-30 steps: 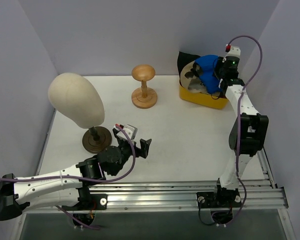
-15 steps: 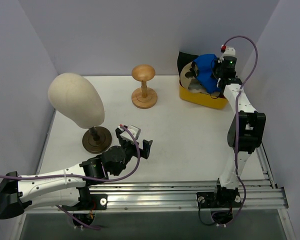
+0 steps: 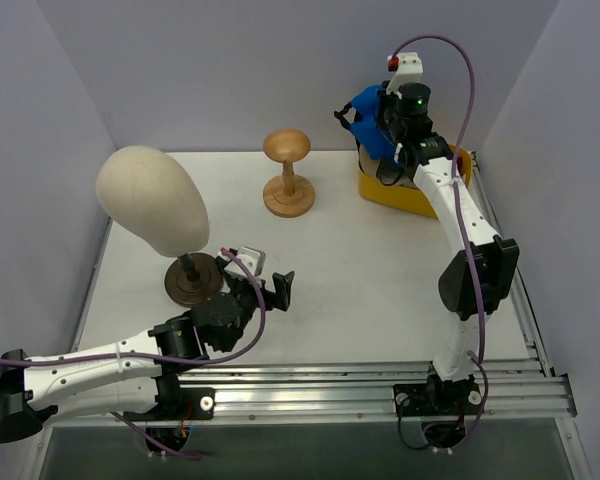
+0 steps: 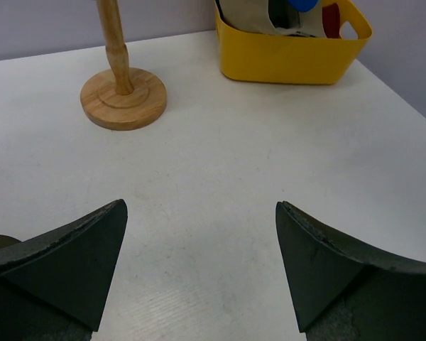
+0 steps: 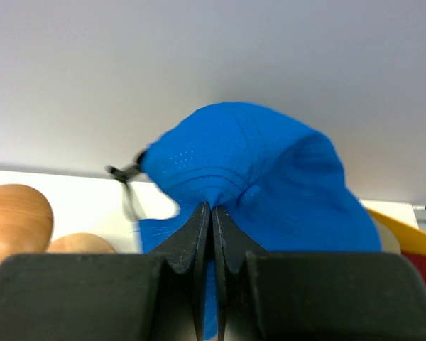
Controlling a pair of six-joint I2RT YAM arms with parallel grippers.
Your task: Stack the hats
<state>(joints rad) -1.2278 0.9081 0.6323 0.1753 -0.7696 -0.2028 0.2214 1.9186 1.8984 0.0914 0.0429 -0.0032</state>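
Note:
My right gripper (image 3: 372, 112) is shut on the bright blue cap (image 3: 364, 108) and holds it in the air left of and above the yellow bin (image 3: 410, 197). In the right wrist view the cap (image 5: 255, 163) bunches between the closed fingertips (image 5: 213, 210). In the left wrist view the yellow bin (image 4: 291, 60) holds a tan cap (image 4: 241, 14), a dark hat and a dark red hat (image 4: 331, 18). My left gripper (image 3: 268, 288) is open and empty, high over the table near the mannequin stand base. Its fingers (image 4: 78, 259) stand wide apart.
A cream mannequin head (image 3: 150, 198) on a dark round base (image 3: 192, 278) stands at the left. A wooden knob-topped stand (image 3: 288, 170) is at the back centre, also in the left wrist view (image 4: 121, 78). Grey walls enclose the table.
My right gripper has lifted the blue cap out of the yellow bin and carried it up and to the left. My left gripper has shifted slightly.

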